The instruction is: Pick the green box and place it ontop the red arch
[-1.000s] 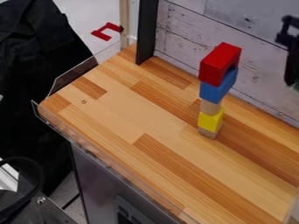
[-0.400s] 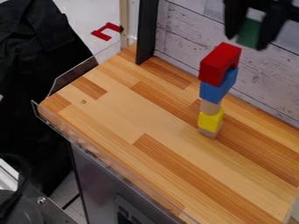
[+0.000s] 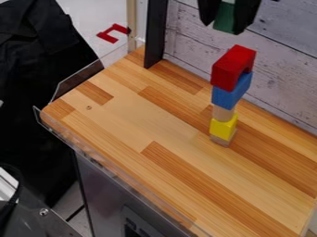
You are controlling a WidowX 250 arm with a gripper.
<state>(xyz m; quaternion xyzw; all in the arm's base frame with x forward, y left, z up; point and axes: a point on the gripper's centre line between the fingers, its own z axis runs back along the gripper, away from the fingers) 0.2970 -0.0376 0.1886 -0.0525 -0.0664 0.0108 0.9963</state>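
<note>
The black gripper [image 3: 224, 25] has its fingers closed on the green block [image 3: 225, 19], above the red arch [image 3: 233, 67] topping the slender tower [image 3: 231, 95] near the back edge of the table [image 3: 123, 120]; an off-centre descent could topple everything

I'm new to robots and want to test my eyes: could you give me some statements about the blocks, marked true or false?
1. The end effector holds the green box. True.
2. The red arch tops the tower. True.
3. The green box rests on the red arch. False: a gap shows between them.
4. The blue block is directly under the red arch. True.
5. The tower has fallen over. False: it stands upright.
</note>
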